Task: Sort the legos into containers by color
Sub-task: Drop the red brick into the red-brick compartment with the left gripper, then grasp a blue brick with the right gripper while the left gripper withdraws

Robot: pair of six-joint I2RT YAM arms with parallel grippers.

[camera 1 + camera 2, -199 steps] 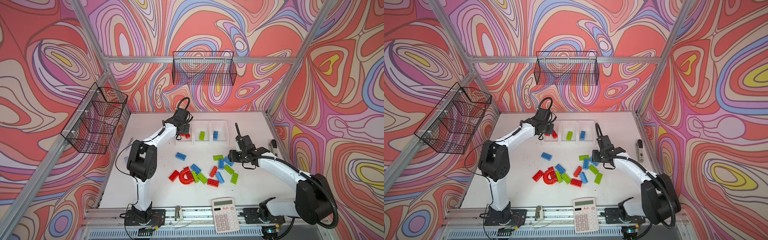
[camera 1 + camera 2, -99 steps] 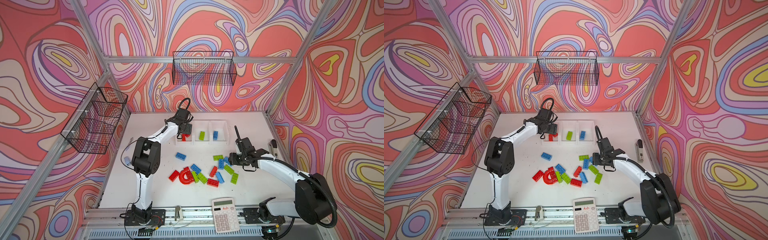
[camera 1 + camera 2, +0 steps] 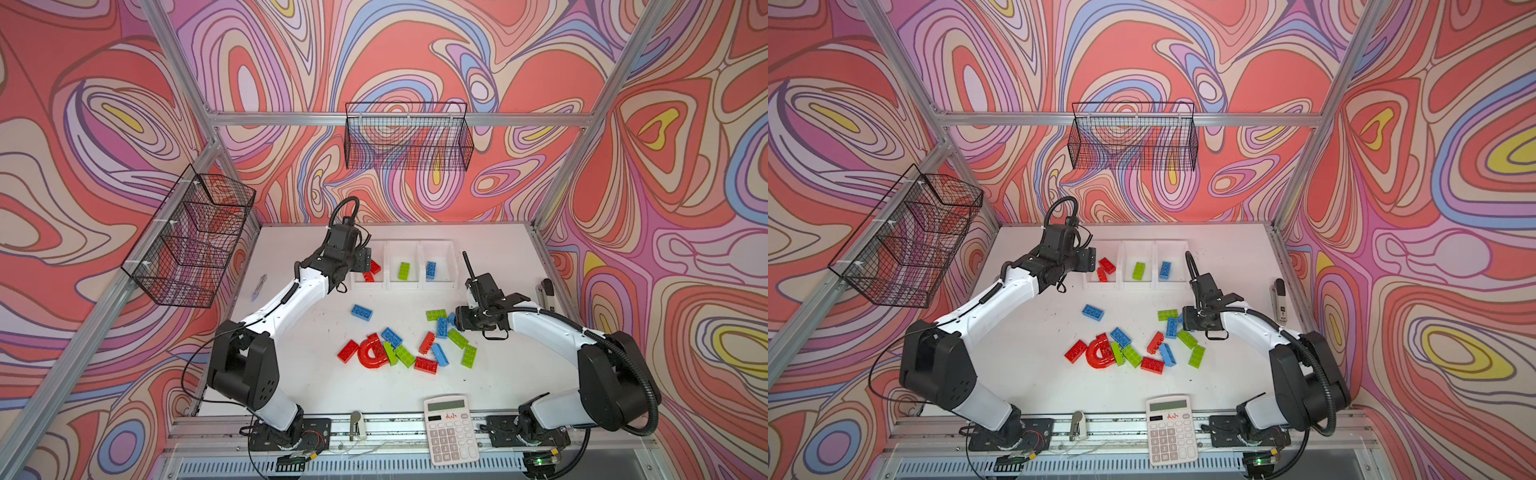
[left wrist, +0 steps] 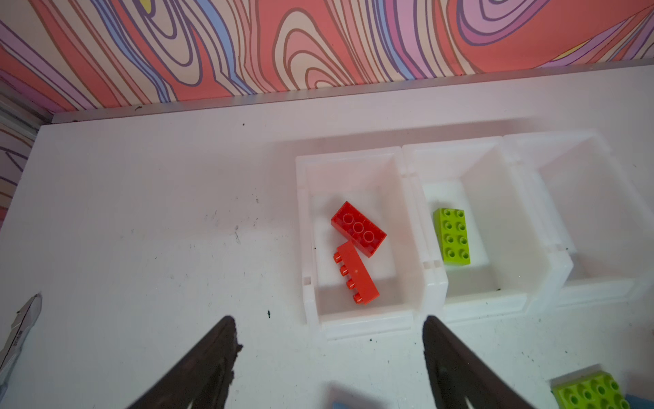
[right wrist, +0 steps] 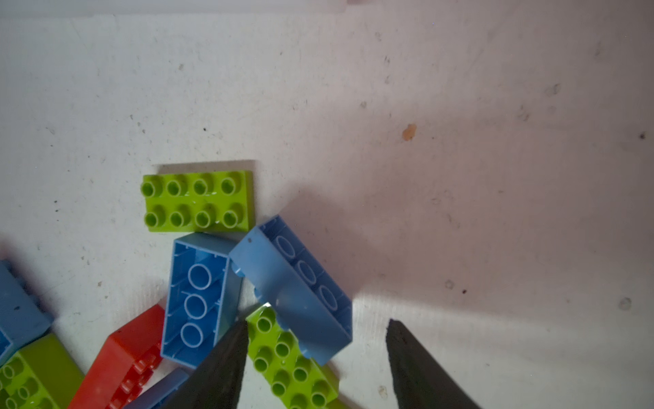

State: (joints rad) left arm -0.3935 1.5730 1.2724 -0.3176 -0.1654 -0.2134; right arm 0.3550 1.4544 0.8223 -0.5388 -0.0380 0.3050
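Across both top views, the white containers [image 3: 402,285] stand in a row at twelve o'clock on the table [image 3: 316,374], loose legos [image 3: 404,355] scattered around its centre. Through the left wrist view, the left gripper [image 4: 329,320] gapes wide and empty before the end container holding two red bricks [image 4: 358,229], a green brick [image 4: 452,236] next door. Through the right wrist view, the right gripper [image 5: 317,321] stands half open, straddling a tilted blue brick [image 5: 283,276] without clamping it.

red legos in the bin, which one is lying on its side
The red lego whose studs stick out sideways; the other red lego lies upside down, showing its hollow underside.
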